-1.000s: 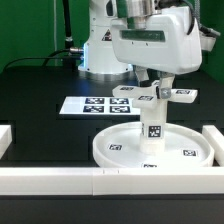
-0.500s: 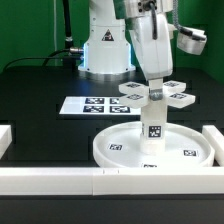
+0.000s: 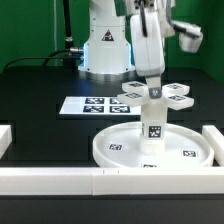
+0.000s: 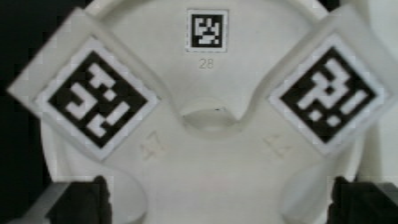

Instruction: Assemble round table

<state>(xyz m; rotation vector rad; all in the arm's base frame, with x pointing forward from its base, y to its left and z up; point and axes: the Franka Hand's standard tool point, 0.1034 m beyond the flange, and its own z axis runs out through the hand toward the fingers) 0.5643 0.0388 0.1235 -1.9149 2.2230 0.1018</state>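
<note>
The large round rimmed disc (image 3: 108,150) lies flat near the table's front. The short cylinder leg (image 3: 153,128) stands upright at its middle. The cross-shaped piece (image 3: 160,94) sits on top of the leg, its tagged arms spread level. My gripper (image 3: 151,86) comes straight down from above and is open at the cross-shaped piece. In the wrist view the cross-shaped piece (image 4: 214,150) fills the picture with two large tags. My gripper (image 4: 222,205) has its dark fingertips (image 4: 80,200) on either side of the cross-shaped piece's middle.
The marker board (image 3: 92,105) lies flat behind the disc, toward the exterior view's left. Long white border blocks run along the front (image 3: 100,182), the left (image 3: 5,140) and the right (image 3: 214,140). The arm's base (image 3: 105,55) stands at the back.
My wrist has turned about its vertical axis above the leg, and the cross-shaped piece's arms have swung round with it. The disc and leg have stayed in place.
</note>
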